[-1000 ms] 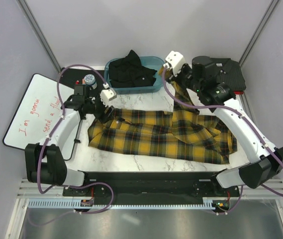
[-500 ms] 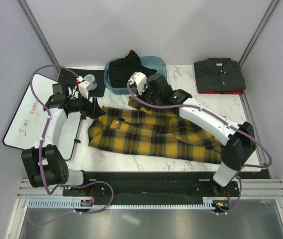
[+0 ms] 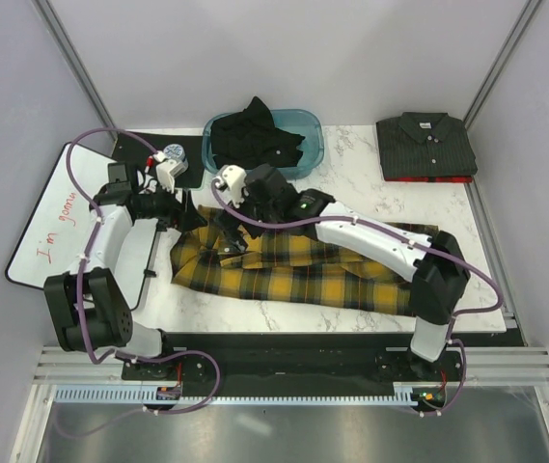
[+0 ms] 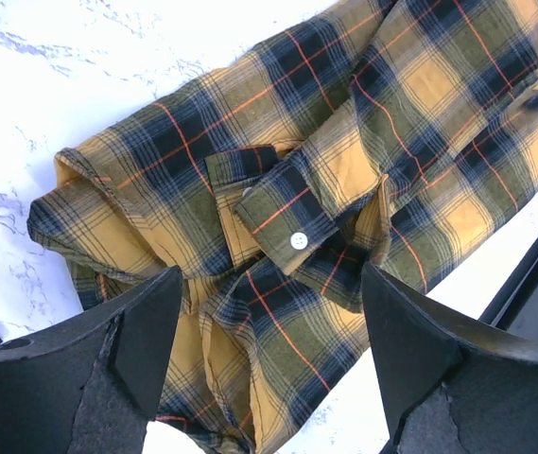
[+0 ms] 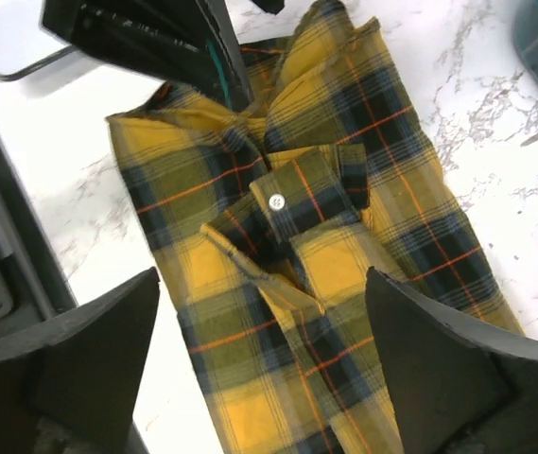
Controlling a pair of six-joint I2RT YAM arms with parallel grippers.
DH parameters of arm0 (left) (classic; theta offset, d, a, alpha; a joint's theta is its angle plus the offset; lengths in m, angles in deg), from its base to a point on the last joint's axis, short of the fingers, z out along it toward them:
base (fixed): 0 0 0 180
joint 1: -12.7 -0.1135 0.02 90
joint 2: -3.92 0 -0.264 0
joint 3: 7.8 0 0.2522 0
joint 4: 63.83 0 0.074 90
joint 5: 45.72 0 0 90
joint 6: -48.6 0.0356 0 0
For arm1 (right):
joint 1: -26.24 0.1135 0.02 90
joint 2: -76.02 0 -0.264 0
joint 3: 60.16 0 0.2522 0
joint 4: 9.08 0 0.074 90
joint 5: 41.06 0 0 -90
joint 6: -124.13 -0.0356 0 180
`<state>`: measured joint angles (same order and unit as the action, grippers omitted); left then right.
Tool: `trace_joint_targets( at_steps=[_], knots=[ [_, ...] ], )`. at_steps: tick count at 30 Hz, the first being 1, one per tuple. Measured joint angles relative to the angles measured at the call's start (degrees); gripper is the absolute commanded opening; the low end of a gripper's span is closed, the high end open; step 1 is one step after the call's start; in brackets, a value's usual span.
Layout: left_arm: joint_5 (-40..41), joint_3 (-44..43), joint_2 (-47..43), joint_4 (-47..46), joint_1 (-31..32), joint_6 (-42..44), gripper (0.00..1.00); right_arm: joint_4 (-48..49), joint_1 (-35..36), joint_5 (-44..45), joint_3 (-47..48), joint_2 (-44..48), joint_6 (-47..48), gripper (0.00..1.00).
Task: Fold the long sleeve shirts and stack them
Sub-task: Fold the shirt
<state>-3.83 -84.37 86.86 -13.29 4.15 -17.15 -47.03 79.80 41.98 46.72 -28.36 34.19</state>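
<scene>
Wrist views: yellow-and-black plaid fabric shirt [image 4: 344, 189] lies beneath left fingers [image 4: 108, 369] and right fingers [image 5: 89, 369], both spread, empty; top view: whiteboard [image 3: 52, 222] reads "I'm gonna".

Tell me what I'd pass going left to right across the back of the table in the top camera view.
Whiteboard → teal bin holding the black shirt → folded dark charcoal shirt.
</scene>
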Motion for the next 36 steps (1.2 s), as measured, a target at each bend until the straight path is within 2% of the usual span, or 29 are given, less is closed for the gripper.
trace_joint_targets(
  at_steps=[3, 6, 8, 10, 12, 13, 17, 20, 25, 30, 36],
  knots=[
    [0.04, 0.04, -0.07, 0.02, 0.15, 0.76, 0.82, -2.64, -5.51, -7.15, -2.08, 4.59, 1.79, 0.96],
    [2.10, 0.37, -0.07, 1.01, 2.62, 3.58, 0.79, -6.58, -13.94, -11.15, -6.34, 12.83, 5.09, 0.81],
    [4.68, 1.18, -0.07, 1.20, 6.88, 5.81, 0.74, -9.44, -21.75, -10.82, -9.53, 18.08, 7.98, 0.72],
    [7.72, 1.95, 0.28, 1.77, 12.41, 8.44, 0.72, -10.95, -24.79, -10.03, -14.25, 22.21, 9.99, 0.65],
    [10.29, 1.99, 1.31, 2.10, 16.87, 10.71, 0.64, -13.07, -26.23, -9.46, -19.91, 24.72, 11.61, 0.62],
    [12.11, 1.95, 2.34, 2.12, 19.12, 11.89, 0.62, -14.40, -27.17, -9.11, -22.53, 24.92, 12.11, 0.57],
    [21.53, 1.66, 9.44, 1.81, 25.14, 16.90, 0.53, -18.34, -31.08, -6.36, -30.64, 21.22, 13.92, 0.54],
    [27.45, 2.78, 14.03, 1.33, 26.67, 19.76, 0.48, -20.04, -33.86, -3.26, -33.09, 18.08, 15.30, 0.52],
    [32.06, 6.95, 12.04, -0.87, 27.08, 24.17, 0.45, -19.54, -34.93, 0.44, -33.40, 11.39, 18.16, 0.49],
    [34.64, 11.08, 8.02, -1.03, 29.40, 25.55, 0.44, -20.76, -35.23, 3.17, -27.71, 1.29, 21.86, 0.46],
    [35.50, 10.23, 8.35, 1.64, 38.86, 21.81, 0.48, -18.10, -41.48, 7.34, -19.37, -3.61, 29.05, 0.50]
  ],
)
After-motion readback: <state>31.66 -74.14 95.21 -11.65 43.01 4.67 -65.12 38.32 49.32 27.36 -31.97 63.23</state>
